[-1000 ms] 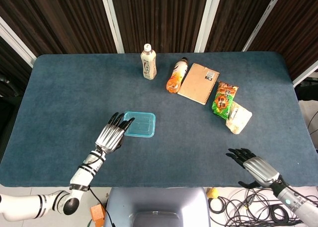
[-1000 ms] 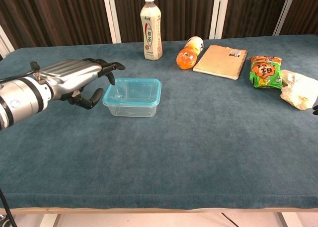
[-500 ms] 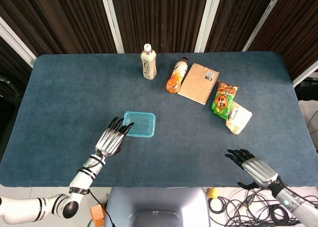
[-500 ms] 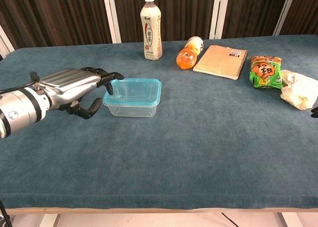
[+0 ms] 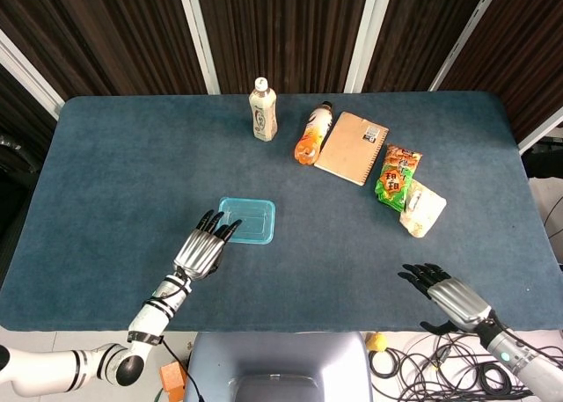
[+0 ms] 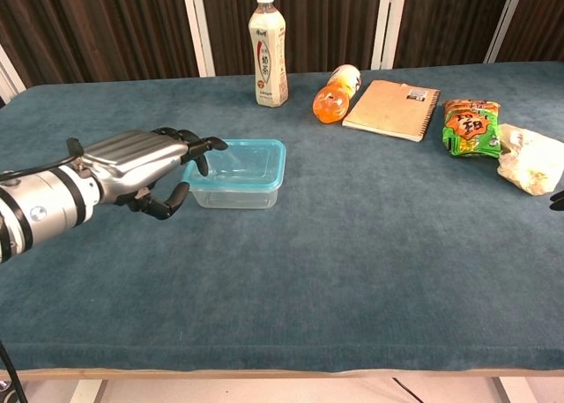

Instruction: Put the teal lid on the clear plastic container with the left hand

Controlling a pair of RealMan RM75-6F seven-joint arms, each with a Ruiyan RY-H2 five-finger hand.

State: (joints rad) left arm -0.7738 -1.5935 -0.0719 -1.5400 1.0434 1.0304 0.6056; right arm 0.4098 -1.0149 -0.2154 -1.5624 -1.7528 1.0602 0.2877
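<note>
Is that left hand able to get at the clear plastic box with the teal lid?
Probably yes: the left hand sits right beside the clear plastic box, nothing between them.

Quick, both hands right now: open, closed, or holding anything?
Left hand: open, holding nothing, fingers spread by the lidded container.
Right hand: open, holding nothing, near the table's front edge.

Table (image 5: 132,164) covered in dark blue-green felt-like cloth. Behind its far edge, dark brown slatted wall panels (image 5: 281,24) split by pale upright posts (image 5: 198,32). Pale floor with tangled black cables (image 5: 413,367) below the near edge. Even indoor light.
</note>
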